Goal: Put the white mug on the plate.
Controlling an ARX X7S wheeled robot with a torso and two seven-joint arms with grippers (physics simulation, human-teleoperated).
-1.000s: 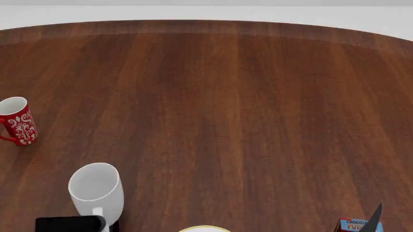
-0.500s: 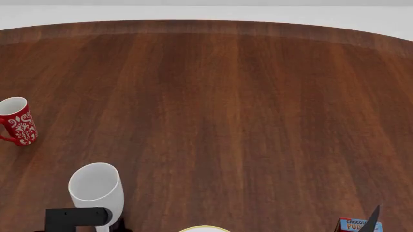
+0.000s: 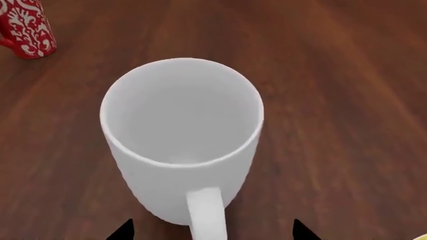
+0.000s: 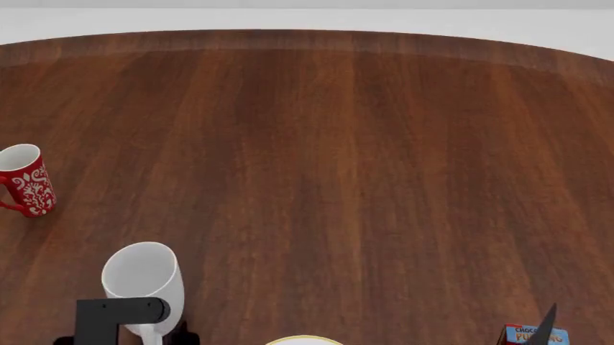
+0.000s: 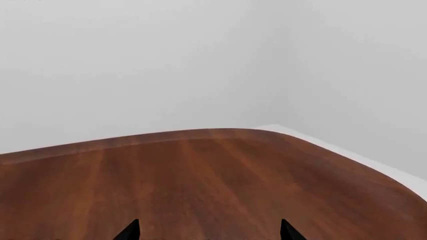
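Observation:
The white mug (image 4: 144,282) stands upright near the table's front left, its handle turned toward me. In the left wrist view the white mug (image 3: 181,125) fills the middle, and its handle runs down between the two dark tips of my left gripper (image 3: 212,232). That gripper is open, and its tips sit either side of the handle without touching it. Only the top sliver of the plate (image 4: 304,340) shows at the head view's bottom edge. My right gripper (image 5: 209,232) is open over bare wood and holds nothing.
A red mug with white floral pattern (image 4: 27,183) stands at the table's left edge, also seen as the red mug (image 3: 27,25) beyond the white one. A blue chocolate pudding box (image 4: 528,336) sits at the front right beside my right fingertip (image 4: 545,327). The brown table (image 4: 364,158) stretches far back.
My left arm's black body has come further into the head view, up behind the white mug's handle. The right fingertip has shifted slightly left. The mugs have not moved.

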